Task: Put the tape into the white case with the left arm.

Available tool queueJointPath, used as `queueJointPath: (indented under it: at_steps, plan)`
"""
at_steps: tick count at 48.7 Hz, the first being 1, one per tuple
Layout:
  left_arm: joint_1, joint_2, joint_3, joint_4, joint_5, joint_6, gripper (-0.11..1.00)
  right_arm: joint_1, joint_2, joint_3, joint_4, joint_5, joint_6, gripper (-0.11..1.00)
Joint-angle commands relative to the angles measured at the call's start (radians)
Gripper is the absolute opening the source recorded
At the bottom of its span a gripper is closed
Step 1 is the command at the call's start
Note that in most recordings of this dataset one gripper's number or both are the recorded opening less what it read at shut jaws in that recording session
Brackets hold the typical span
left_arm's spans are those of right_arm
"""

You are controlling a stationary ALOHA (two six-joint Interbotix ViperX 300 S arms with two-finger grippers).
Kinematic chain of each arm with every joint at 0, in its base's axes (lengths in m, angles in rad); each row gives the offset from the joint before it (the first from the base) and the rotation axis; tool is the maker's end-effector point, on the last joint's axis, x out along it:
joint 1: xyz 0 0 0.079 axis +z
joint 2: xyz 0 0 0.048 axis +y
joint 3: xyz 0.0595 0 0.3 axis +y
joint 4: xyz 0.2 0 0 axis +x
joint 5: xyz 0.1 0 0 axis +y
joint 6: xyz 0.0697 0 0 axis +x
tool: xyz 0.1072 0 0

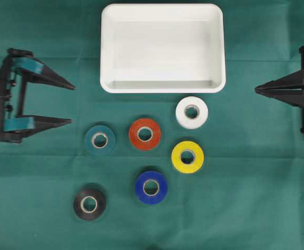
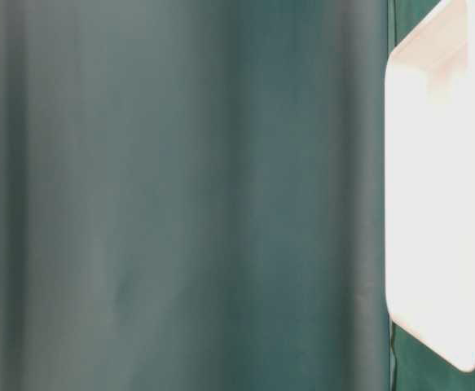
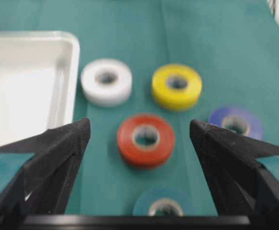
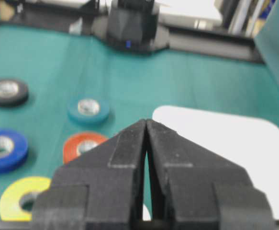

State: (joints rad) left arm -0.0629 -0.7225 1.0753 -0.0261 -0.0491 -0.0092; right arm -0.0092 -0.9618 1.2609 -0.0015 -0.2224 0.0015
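We see L gripper [image 1: 71, 103] wide open, holding nothing, left of white case [image 1: 162, 86]; R gripper [image 1: 257, 90] shut, empty. Six tape rolls below case; teal roll [image 3: 164, 207] cut off in wrist view.

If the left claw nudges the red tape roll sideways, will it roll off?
Probably not: the red tape roll lies flat on the green cloth, so it should slide rather than roll. It looks stiff, likely keeping shape when squeezed. Tipped on edge, it could roll.
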Motion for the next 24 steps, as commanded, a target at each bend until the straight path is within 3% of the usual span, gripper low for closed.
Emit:
queueJointPath:
  at_steps: [1,24]
  plan:
    - [0.005,0.054,-0.054,-0.003,0.035,-0.003,1.00,-0.009,0.000,0.003,0.002,0.026,0.002,-0.09]
    - [0.005,0.161,-0.120,-0.003,0.098,-0.003,0.99,-0.012,-0.098,0.126,0.000,0.262,0.002,-0.09]
